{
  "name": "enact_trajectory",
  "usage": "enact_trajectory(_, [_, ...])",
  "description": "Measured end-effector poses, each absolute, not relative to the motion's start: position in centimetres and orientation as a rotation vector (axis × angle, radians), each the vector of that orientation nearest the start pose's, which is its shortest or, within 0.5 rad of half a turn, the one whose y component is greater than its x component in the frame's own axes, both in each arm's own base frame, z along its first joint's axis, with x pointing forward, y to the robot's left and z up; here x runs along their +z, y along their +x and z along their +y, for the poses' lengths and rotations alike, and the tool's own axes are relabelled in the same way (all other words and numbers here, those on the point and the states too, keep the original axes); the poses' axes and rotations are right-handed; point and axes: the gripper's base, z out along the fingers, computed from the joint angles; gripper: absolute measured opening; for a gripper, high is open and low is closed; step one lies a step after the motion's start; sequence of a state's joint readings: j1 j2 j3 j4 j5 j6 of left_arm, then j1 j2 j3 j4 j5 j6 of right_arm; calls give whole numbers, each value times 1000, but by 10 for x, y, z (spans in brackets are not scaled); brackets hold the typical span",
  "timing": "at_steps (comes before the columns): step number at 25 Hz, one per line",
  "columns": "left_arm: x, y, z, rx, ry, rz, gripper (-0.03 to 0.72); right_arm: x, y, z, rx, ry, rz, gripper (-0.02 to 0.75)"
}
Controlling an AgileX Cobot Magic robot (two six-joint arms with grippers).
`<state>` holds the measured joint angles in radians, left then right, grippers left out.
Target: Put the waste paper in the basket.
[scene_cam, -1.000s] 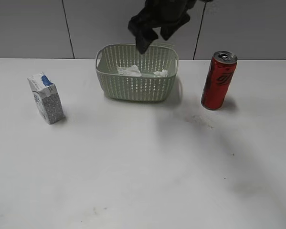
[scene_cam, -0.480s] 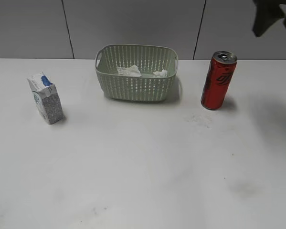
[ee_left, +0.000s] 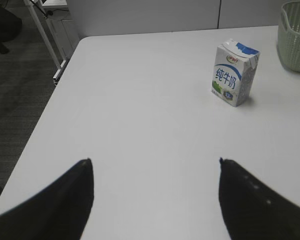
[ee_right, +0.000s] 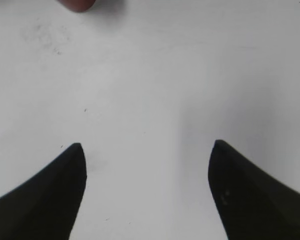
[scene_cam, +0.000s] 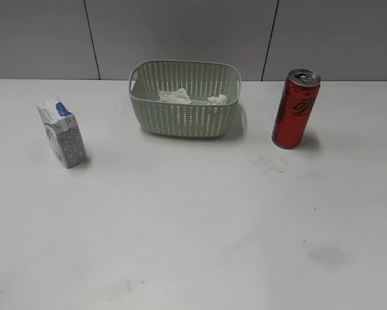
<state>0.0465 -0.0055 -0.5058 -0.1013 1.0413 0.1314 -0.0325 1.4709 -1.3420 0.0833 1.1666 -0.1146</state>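
Note:
The pale green basket (scene_cam: 185,98) stands at the back middle of the white table. White waste paper wads lie inside it, one at the left (scene_cam: 174,96) and one at the right (scene_cam: 217,99). The basket's edge also shows at the top right of the left wrist view (ee_left: 296,26). No gripper shows in the exterior view. My left gripper (ee_left: 155,162) is open and empty over bare table, near the table's left edge. My right gripper (ee_right: 147,145) is open and empty over bare table.
A white carton with blue markings (scene_cam: 62,132) stands at the left and also shows in the left wrist view (ee_left: 234,73). A red can (scene_cam: 296,108) stands right of the basket; its base shows in the right wrist view (ee_right: 78,5). The floor lies beyond the table's left edge (ee_left: 44,115).
The dark arm that was over the basket a second ago swung to the upper right and has left the exterior view. The basket and paper have not moved.

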Motion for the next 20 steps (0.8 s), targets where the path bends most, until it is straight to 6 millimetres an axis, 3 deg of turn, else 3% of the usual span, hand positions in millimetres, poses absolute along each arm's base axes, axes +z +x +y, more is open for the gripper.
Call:
enact_trajectory(5, [281, -5, -8, -7, 89, 2008, 572, 319, 224, 5, 135, -142, 2693, 573])
enact_trajectory(10, [281, -5, -8, -7, 89, 2008, 572, 291, 157, 7, 109, -181, 2614, 573])
enact_trajectory(16, [281, -5, -8, -6, 89, 2008, 572, 262, 96, 8, 90, -182, 2515, 573])
enact_trajectory(20, [281, -5, -8, -5, 89, 2007, 572, 251, 70, 9, 81, -185, 2436, 573])
